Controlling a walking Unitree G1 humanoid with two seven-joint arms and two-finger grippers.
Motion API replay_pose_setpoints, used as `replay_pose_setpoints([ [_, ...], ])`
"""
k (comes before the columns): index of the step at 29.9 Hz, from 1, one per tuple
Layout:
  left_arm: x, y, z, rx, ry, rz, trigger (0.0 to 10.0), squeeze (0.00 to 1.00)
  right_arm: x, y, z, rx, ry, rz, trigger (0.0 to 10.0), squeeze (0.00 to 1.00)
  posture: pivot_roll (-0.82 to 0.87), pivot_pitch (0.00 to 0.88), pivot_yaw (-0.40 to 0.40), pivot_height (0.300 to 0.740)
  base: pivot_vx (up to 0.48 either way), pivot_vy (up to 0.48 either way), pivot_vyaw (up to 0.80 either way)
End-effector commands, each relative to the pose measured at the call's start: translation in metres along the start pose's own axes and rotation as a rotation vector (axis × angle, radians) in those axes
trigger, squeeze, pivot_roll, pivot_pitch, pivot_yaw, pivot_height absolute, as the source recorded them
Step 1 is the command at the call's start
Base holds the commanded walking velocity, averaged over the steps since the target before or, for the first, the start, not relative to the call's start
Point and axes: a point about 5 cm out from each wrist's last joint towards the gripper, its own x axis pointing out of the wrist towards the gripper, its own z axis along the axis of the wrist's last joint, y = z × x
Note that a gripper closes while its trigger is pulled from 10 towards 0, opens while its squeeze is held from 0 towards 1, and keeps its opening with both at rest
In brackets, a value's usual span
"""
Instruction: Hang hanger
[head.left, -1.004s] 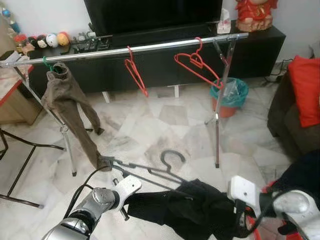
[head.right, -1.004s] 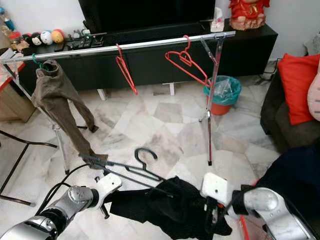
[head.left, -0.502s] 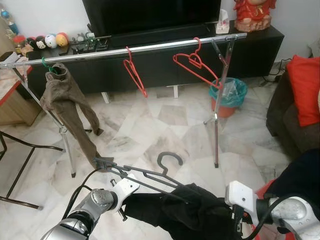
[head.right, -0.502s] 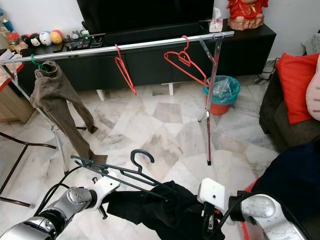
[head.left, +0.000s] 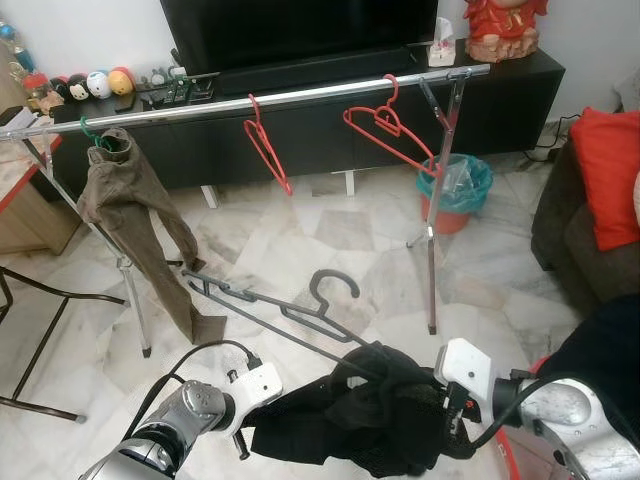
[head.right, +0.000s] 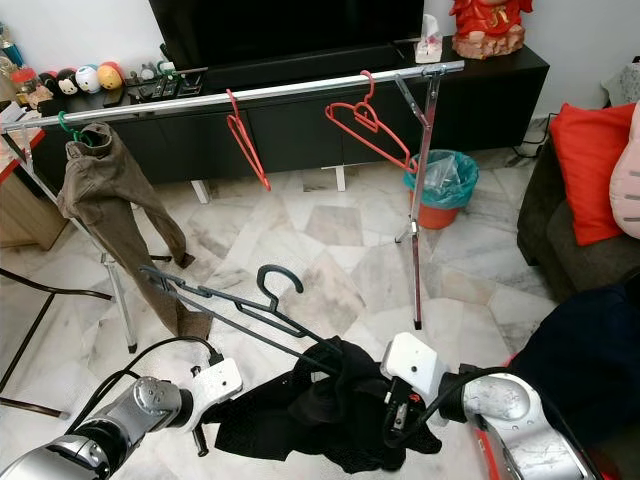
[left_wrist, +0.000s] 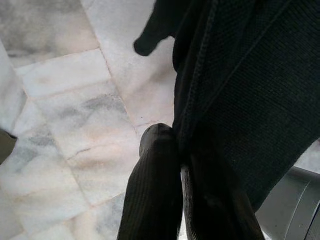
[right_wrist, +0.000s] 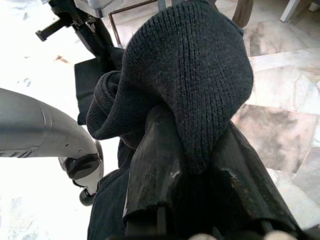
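A black knit garment (head.left: 350, 420) hangs low in front of me, stretched between both grippers. My left gripper (left_wrist: 172, 142) is shut on its edge, at the lower left (head.left: 258, 418). My right gripper (right_wrist: 195, 135) is shut on a bunched fold of it at the lower right (head.left: 447, 412). A black hanger (head.left: 285, 312) has one arm inside the garment. Its hook (head.left: 335, 285) points up and its free end (head.left: 190, 280) slants up to the left. The chrome rail (head.left: 250, 100) crosses the view beyond, above the hanger.
Two red hangers (head.left: 268, 150) (head.left: 390, 128) and brown trousers (head.left: 130, 215) hang on the rail. Its stand legs (head.left: 432, 250) (head.left: 130, 290) rest on the marble floor. Behind are a black TV cabinet (head.left: 510, 100) and a teal bin (head.left: 458, 190); a sofa with a red cushion (head.left: 605, 170) is on the right.
The hanger has risen, its free end tilting up and left. The garment has bunched toward my right gripper, which moved up and inward. The left gripper sank slightly.
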Motion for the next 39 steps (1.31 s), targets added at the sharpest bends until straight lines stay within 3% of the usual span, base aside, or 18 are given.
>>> replay_pose_setpoints([
  [1,-0.006,-0.002,-0.017,-0.004,0.058,-0.012,10.0,1.00,-0.002,-0.007,0.008,-0.040,-0.022,-0.028,0.0,0.00,-0.06,0.042,0.153,0.740,0.000,0.000,0.00],
  [15,-0.010,-0.001,-0.023,0.048,0.077,-0.016,10.0,1.00,-0.004,-0.012,-0.003,-0.058,0.061,-0.043,0.0,0.00,-0.06,0.025,0.148,0.740,0.000,0.000,0.00],
  [28,-0.012,-0.006,-0.028,0.033,0.074,-0.091,10.0,1.00,0.003,-0.032,0.000,-0.045,0.021,-0.215,0.0,0.00,-0.06,0.009,0.148,0.740,0.000,0.000,0.00],
  [34,-0.012,-0.002,-0.022,-0.016,0.026,-0.068,10.0,1.00,0.005,-0.035,-0.001,-0.037,0.021,-0.245,0.0,0.00,-0.06,0.014,0.148,0.740,0.000,0.000,0.00],
  [38,-0.015,0.009,-0.013,-0.053,-0.047,0.006,10.0,1.00,0.007,-0.026,-0.005,-0.036,0.035,-0.173,0.0,0.00,-0.06,0.022,0.149,0.740,0.000,0.000,0.00],
  [39,-0.018,0.015,-0.009,-0.057,-0.076,0.052,10.0,0.00,0.006,-0.022,-0.010,-0.055,0.072,-0.149,0.0,0.00,-0.06,0.026,0.149,0.740,0.000,0.000,0.00],
])
